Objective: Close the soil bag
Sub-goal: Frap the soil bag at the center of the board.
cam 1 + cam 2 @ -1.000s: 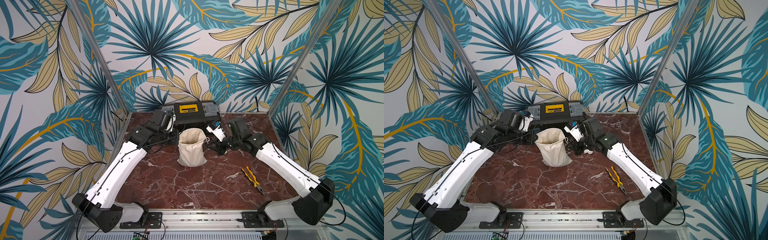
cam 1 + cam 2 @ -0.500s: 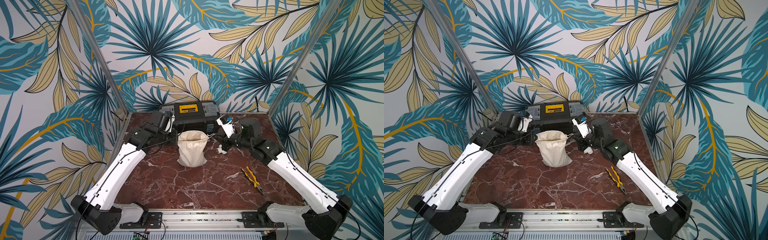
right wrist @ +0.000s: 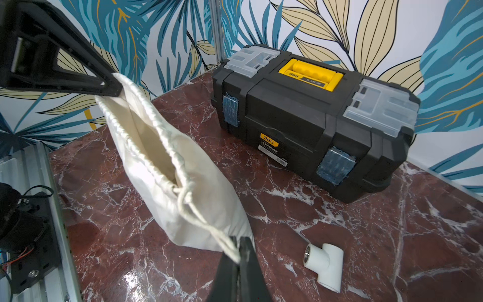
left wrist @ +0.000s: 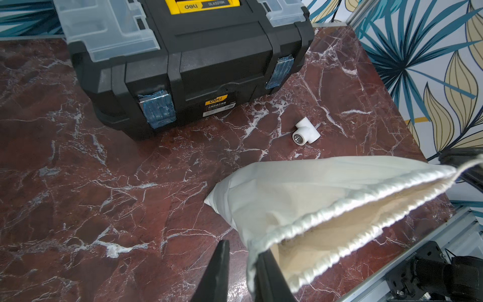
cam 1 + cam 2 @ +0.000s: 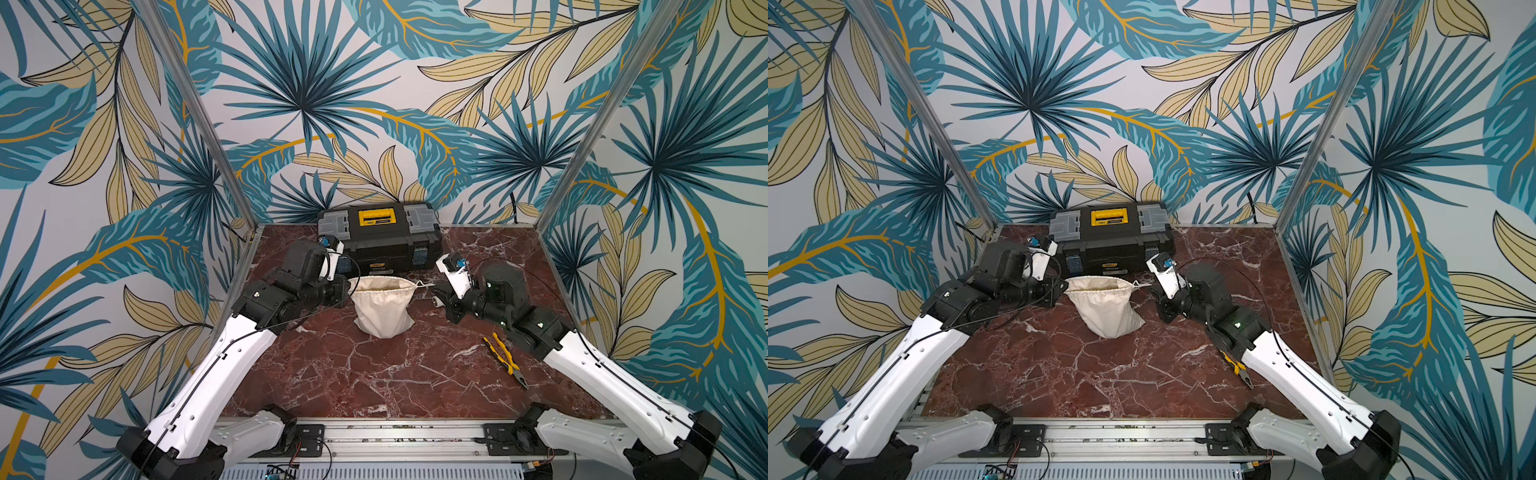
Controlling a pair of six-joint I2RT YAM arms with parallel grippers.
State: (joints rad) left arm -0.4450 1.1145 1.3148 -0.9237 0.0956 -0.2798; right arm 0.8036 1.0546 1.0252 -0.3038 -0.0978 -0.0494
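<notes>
Right wrist view: with right gripper point(image 3: 239, 241) clamped on the cord point(image 3: 194, 211), pull steadily away from soil bag point(image 3: 196, 183); brace its rim with left gripper point(image 4: 244, 248), jaws slightly parted.

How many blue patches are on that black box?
2 blue patches: one near one end of the toolbox front, one near the opposite end. The back is hidden; more may be there.
</notes>
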